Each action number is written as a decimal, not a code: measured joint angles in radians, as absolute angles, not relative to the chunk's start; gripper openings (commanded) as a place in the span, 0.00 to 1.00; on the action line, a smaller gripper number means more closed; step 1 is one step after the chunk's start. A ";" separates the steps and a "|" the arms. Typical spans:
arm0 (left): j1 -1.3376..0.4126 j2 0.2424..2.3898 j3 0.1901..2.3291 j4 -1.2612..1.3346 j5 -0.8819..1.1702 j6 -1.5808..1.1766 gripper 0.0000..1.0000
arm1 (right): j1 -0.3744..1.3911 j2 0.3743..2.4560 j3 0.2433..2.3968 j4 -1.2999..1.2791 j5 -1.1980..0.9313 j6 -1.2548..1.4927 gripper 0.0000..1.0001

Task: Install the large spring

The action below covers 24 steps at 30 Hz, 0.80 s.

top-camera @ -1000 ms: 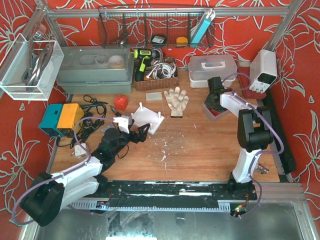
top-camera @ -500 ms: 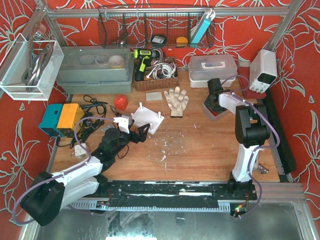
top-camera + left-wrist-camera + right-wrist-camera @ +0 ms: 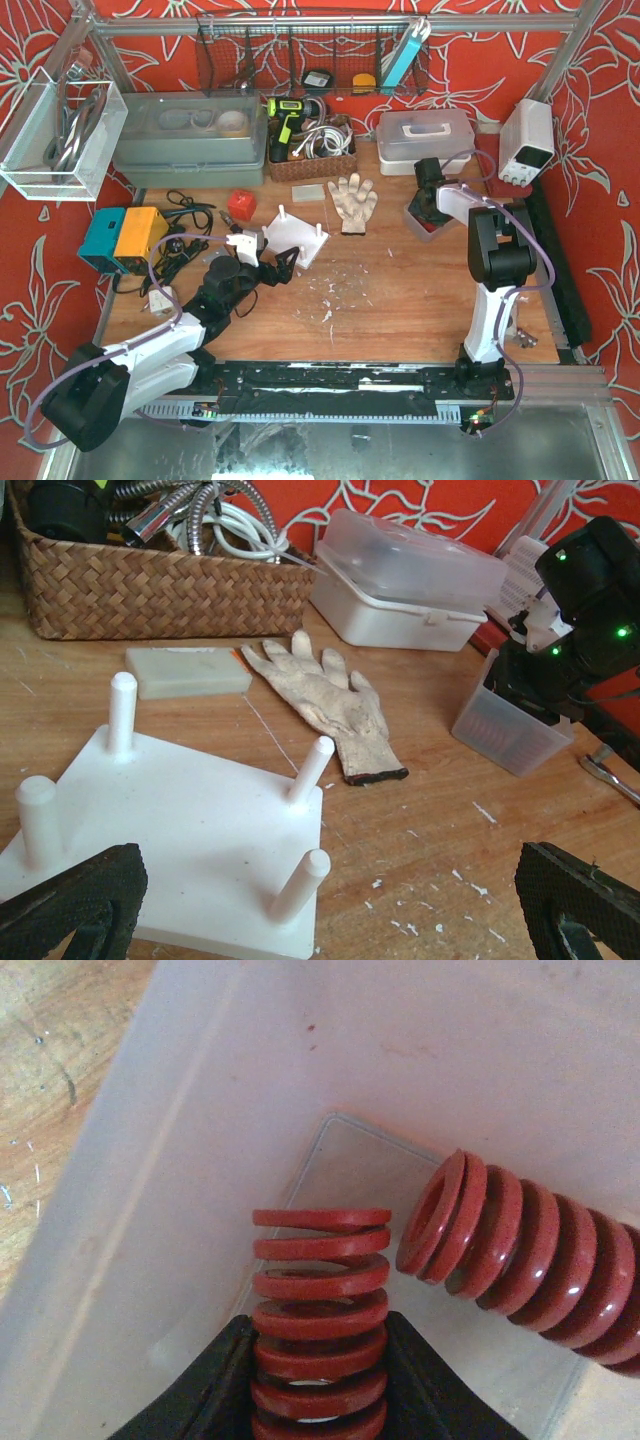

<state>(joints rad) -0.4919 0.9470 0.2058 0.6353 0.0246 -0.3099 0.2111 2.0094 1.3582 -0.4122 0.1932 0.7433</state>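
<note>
In the right wrist view a red coil spring (image 3: 320, 1260), the large spring, stands inside a translucent bin (image 3: 150, 1210). My right gripper (image 3: 320, 1360) is shut on the spring's lower coils, one black finger pressing each side. A second red spring (image 3: 530, 1260) lies on its side just to the right, apart from the first. From above, the right gripper (image 3: 425, 195) reaches down into that bin (image 3: 425, 225). A white plate with upright pegs (image 3: 295, 238) (image 3: 180, 830) lies at centre left. My left gripper (image 3: 275, 265) (image 3: 325, 900) hovers open at the plate's near edge, holding nothing.
A worn glove (image 3: 353, 200) and a translucent block (image 3: 306, 192) lie behind the plate. A wicker basket (image 3: 310, 150), a lidded clear box (image 3: 425, 135) and a grey tote (image 3: 190, 140) line the back. A power supply (image 3: 527, 140) stands far right, and a teal-orange box (image 3: 122, 238) with cables far left.
The right gripper's fingers have closed in onto the spring, and the right arm has shifted slightly left over the bin. The left arm has not moved.
</note>
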 measured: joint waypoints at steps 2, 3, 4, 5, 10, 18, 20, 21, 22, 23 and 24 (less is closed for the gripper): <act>-0.492 0.947 0.206 0.635 0.023 -0.310 1.00 | 0.211 2.009 1.356 -0.406 0.194 0.724 0.21; -0.492 0.947 0.206 0.635 0.023 -0.310 1.00 | 0.211 2.009 1.354 -0.403 0.195 0.716 0.19; -0.492 0.947 0.206 0.635 0.023 -0.310 1.00 | 0.211 2.007 1.350 -0.399 0.196 0.707 0.18; -0.492 0.947 0.206 0.635 0.023 -0.310 1.00 | 0.211 2.003 1.345 -0.394 0.197 0.697 0.16; -0.492 0.947 0.206 0.633 0.021 -0.310 1.00 | 0.211 1.970 1.317 -0.378 0.195 0.651 0.10; -0.492 0.947 0.212 0.629 0.014 -0.311 1.00 | 0.211 1.858 1.275 -0.356 0.180 0.582 0.06; -0.492 0.948 0.212 0.628 0.009 -0.311 1.00 | 0.212 1.822 1.259 -0.355 0.178 0.563 0.05; -0.492 0.948 0.212 0.628 0.006 -0.311 1.00 | 0.212 1.805 1.251 -0.355 0.175 0.556 0.04; -0.492 0.950 0.213 0.627 0.002 -0.312 1.00 | 0.212 1.788 1.243 -0.353 0.173 0.547 0.03; -0.492 0.952 0.216 0.624 -0.001 -0.314 1.00 | 0.212 1.768 1.233 -0.351 0.165 0.536 0.02; -0.492 0.953 0.219 0.622 -0.005 -0.315 1.00 | 0.212 1.744 1.221 -0.348 0.154 0.527 0.02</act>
<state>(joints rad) -0.4923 0.9535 0.2188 0.6224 -0.0051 -0.3149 0.2123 1.7439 1.2209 -0.3485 0.1535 0.5266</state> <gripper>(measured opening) 0.999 0.337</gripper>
